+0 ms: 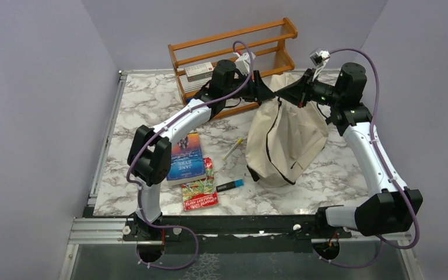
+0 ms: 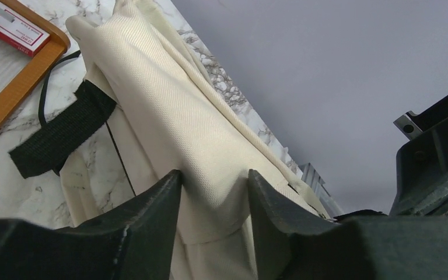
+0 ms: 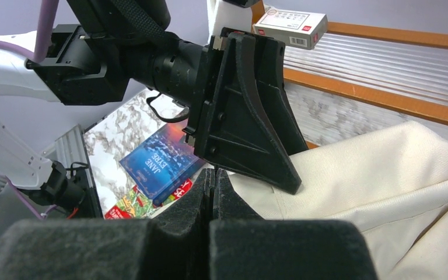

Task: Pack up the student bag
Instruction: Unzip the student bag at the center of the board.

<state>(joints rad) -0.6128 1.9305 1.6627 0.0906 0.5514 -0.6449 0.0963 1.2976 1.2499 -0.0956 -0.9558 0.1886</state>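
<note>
On the marble worktop (image 1: 146, 111), a blue paperback book (image 1: 185, 156) lies at the left, with a red snack packet (image 1: 199, 188) just beside its near corner. Further right, the left hand (image 2: 214, 178) is closing on a raised fold of the large cream fabric student bag (image 1: 291, 137), which stands upright right of centre, in front of a wooden rack (image 1: 204, 41). The right hand (image 3: 213, 178) is closed at the bag's top; whether it pinches fabric is unclear.
</note>
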